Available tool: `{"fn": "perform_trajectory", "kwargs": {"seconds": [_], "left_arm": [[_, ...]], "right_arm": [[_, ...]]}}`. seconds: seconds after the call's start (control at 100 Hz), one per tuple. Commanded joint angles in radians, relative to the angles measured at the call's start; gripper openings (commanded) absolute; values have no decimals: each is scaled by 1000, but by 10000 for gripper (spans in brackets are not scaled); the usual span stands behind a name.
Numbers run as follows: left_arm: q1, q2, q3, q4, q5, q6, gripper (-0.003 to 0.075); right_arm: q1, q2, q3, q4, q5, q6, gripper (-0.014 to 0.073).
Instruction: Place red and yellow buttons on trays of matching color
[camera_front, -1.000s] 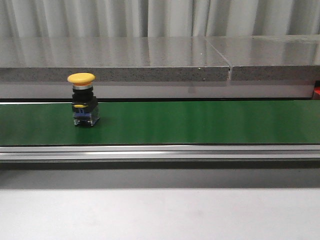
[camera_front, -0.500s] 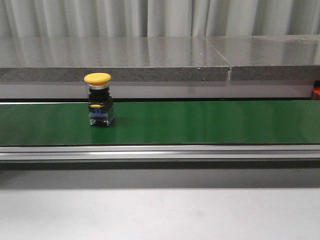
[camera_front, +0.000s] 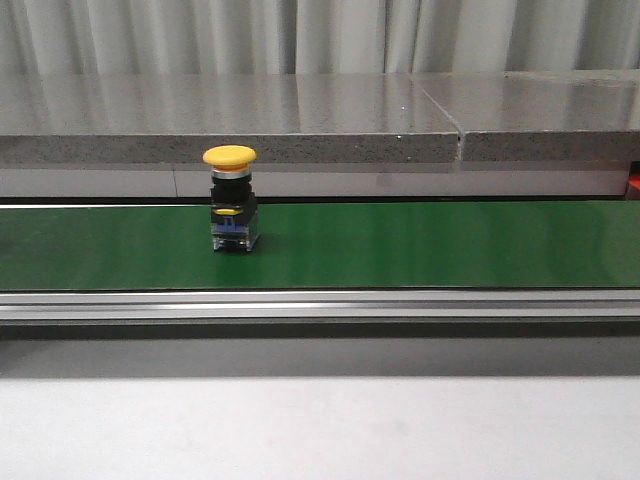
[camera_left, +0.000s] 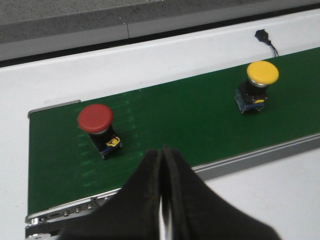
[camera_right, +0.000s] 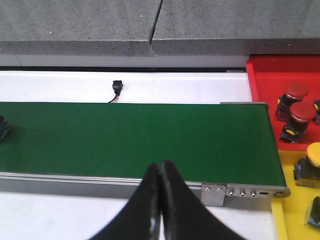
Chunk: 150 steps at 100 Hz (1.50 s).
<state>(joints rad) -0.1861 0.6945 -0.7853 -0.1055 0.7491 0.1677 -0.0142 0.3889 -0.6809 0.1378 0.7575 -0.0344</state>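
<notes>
A yellow button (camera_front: 231, 196) stands upright on the green belt (camera_front: 420, 245), left of centre in the front view; the left wrist view shows the same yellow button (camera_left: 259, 86). A red button (camera_left: 98, 124) stands on the belt (camera_left: 175, 120) further back along it, close ahead of my left gripper (camera_left: 162, 151), which is shut and empty. My right gripper (camera_right: 160, 165) is shut and empty over the belt's near rail. The red tray (camera_right: 265, 75) holds two red buttons (camera_right: 295, 105) and at least one more button. The yellow tray (camera_right: 295, 200) holds a yellow button (camera_right: 311, 162).
A grey stone ledge (camera_front: 300, 115) runs behind the belt. An aluminium rail (camera_front: 320, 303) edges the belt's near side, with white table (camera_front: 320, 430) in front. A small black connector with wire (camera_right: 116, 88) lies on the white surface beyond the belt.
The yellow button has travelled to the right along the belt in the front view. No gripper shows in that view.
</notes>
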Motion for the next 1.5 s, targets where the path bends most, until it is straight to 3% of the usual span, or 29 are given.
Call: {"fn": "perform_trajectory", "kwargs": {"seconds": [0.0,0.24,0.59,0.68,0.85,0.95,1.49], "left_arm": [[-10,-84,26,-33,-62,-12,-21],[-10,-270,128,-42,-62,-12,-21],[-10,-311,132,-42,-30,-12,-21],[-10,-311,132,-42,-30,-12,-21],[-10,-311,132,-42,-30,-12,-21],[-10,-311,132,-42,-30,-12,-21],[-10,-311,132,-42,-30,-12,-21]], "right_arm": [[-1,6,-23,6,-63,-7,-67],[22,80,-28,29,-37,-7,-67],[227,370,-174,14,-16,-13,-55],[259,451,-227,15,-6,-19,52],[310,608,-324,31,16,-19,482],[337,690,-393,32,51,-20,622],[419,1073,-715,65,154,-133,627]]}}
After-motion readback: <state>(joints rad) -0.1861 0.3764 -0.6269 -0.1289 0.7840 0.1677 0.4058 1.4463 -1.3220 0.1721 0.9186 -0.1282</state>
